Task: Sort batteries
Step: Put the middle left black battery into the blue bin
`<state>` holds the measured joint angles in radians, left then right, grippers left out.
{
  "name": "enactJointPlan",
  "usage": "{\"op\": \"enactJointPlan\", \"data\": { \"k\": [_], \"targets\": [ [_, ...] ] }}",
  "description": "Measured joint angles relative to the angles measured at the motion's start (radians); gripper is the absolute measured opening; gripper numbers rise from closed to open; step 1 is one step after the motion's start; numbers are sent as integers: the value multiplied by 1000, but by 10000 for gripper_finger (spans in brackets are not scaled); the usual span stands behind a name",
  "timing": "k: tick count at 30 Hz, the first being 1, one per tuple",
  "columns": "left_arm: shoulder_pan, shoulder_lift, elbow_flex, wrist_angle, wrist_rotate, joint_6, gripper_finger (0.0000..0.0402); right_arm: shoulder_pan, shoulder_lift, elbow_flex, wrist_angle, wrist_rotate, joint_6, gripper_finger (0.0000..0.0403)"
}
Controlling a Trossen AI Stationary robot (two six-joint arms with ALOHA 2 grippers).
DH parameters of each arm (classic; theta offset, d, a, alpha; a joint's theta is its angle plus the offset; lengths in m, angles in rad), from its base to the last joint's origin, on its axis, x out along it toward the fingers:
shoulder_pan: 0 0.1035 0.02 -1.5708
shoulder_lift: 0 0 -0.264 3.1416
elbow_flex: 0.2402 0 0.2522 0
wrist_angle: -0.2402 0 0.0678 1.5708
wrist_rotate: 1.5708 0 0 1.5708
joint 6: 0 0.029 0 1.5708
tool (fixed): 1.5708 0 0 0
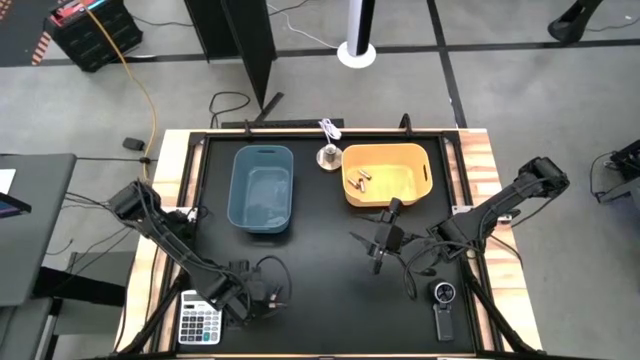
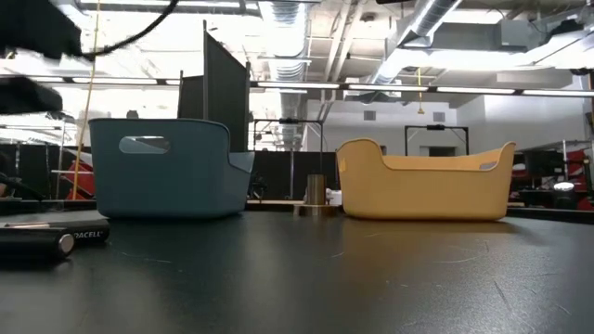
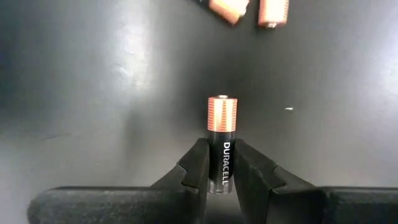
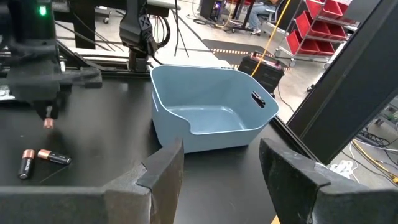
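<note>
Down low, left gripper (image 3: 222, 171) jaws clenched on smooth copper-topped battery (image 3: 222, 140) — right gripper (image 4: 221, 165) jaws released.

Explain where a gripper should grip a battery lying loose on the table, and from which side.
Probably from above, fingers closing across the dark end of the loose battery. It lies flat on the table, leaving only its round sides free, and its copper end sits close to a second battery. The left gripper is shut on a third battery.

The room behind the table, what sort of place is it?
Probably a workshop or robotics lab: exposed ceiling ducts, red storage bins on shelving, cables across the bare concrete floor.
</note>
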<state>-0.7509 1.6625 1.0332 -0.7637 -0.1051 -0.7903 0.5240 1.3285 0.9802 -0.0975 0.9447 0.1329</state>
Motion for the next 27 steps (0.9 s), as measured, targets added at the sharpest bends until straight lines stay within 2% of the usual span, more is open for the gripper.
{"op": "enactJointPlan", "data": {
  "k": [5, 10, 14, 19, 24, 27],
  "targets": [
    [0, -125, 2, 5, -89, 27, 50, 0, 0, 0, 0, 0, 0, 226],
    [33, -297, 4, -55, -351, 37, 50, 0, 0, 0, 0, 0, 0, 226],
    [121, -414, 4, -131, -529, 57, 50, 0, 0, 0, 0, 0, 0, 226],
    [318, -493, 5, -222, -553, 173, 49, 0, 0, 0, 0, 0, 0, 226],
    [507, -509, 5, -217, -488, 326, 53, 0, 0, 0, 0, 0, 0, 226],
    [576, -504, 5, -216, -476, 364, 72, 0, 0, 0, 0, 0, -1, 226]
  ]
}}
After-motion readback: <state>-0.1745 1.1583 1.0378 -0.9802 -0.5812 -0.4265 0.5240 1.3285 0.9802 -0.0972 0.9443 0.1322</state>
